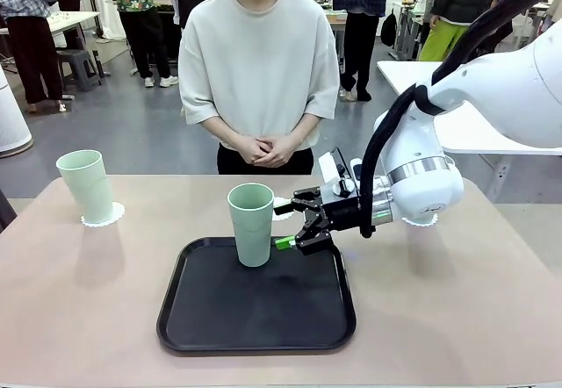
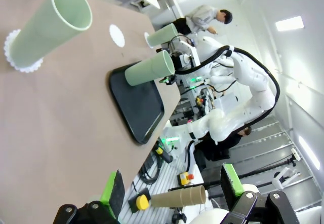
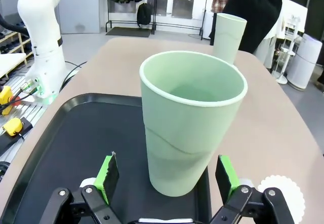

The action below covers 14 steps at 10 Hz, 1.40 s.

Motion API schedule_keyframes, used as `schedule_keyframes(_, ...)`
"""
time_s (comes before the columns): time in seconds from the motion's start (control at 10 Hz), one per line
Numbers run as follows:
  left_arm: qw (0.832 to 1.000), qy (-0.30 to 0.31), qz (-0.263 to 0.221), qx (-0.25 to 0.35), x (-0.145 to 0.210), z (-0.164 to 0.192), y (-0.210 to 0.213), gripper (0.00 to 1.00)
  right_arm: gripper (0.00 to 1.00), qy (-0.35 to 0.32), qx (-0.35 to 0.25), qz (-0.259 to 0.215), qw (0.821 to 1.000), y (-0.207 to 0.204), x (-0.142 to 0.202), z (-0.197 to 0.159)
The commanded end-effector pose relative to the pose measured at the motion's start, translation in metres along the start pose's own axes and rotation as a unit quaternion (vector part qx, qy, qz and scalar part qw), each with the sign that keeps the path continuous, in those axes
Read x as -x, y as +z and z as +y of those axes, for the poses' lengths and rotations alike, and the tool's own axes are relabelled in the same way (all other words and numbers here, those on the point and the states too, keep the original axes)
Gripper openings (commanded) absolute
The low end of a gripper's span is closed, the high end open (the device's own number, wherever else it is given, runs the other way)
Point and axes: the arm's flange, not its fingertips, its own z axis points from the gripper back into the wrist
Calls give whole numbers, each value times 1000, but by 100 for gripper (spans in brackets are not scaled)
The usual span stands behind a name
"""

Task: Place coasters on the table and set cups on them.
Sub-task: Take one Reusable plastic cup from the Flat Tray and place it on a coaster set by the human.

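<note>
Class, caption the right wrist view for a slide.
Open right gripper faces a cup standing on the black tray.

The tray (image 1: pixel 263 309) sits on the desk (image 1: pixel 457 318), in the middle, near the robot's side. One cup (image 1: pixel 252 226) stands in the tray, at its far edge. The right pincer (image 1: pixel 286 224) is just right of that cup, with both fingertips short of it, not touching. Just behind the tray a bare coaster (image 1: pixel 283 204) lies on the desk. Far to the left of the tray, a second cup (image 1: pixel 86 186) stands on its own coaster (image 1: pixel 104 215). To the right of the tray, a bit farther back, a third coaster (image 1: pixel 423 221) lies partly under the robot's arm, with a third cup (image 2: pixel 163 33) on it. A person (image 1: pixel 259 63) stands behind the desk, past the tray.
</note>
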Motion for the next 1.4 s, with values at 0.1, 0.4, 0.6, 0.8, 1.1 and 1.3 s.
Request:
schedule_keyframes(0.1, 1000, 6, -11, -2, -2, -2, 0, 100, 100, 0, 0, 0, 1000, 0, 0, 0)
schedule_keyframes(0.4, 1000, 6, -11, -2, -2, -2, 0, 100, 100, 0, 0, 0, 1000, 0, 0, 0)
schedule_keyframes(0.6, 1000, 6, -11, -2, -2, -2, 0, 100, 100, 0, 0, 0, 1000, 0, 0, 0)
schedule_keyframes(0.8, 1000, 6, -11, -2, -2, -2, 0, 100, 100, 21, -5, -11, 1000, -2, 10, -8)
schedule_keyframes(1.1, 1000, 6, -11, -2, -2, -2, 0, 100, 100, 24, -12, -13, 1000, -7, 19, -14)
schedule_keyframes(1.3, 1000, 6, -11, -2, -2, -2, 0, 100, 100, 24, -11, -19, 999, -16, 23, -18)
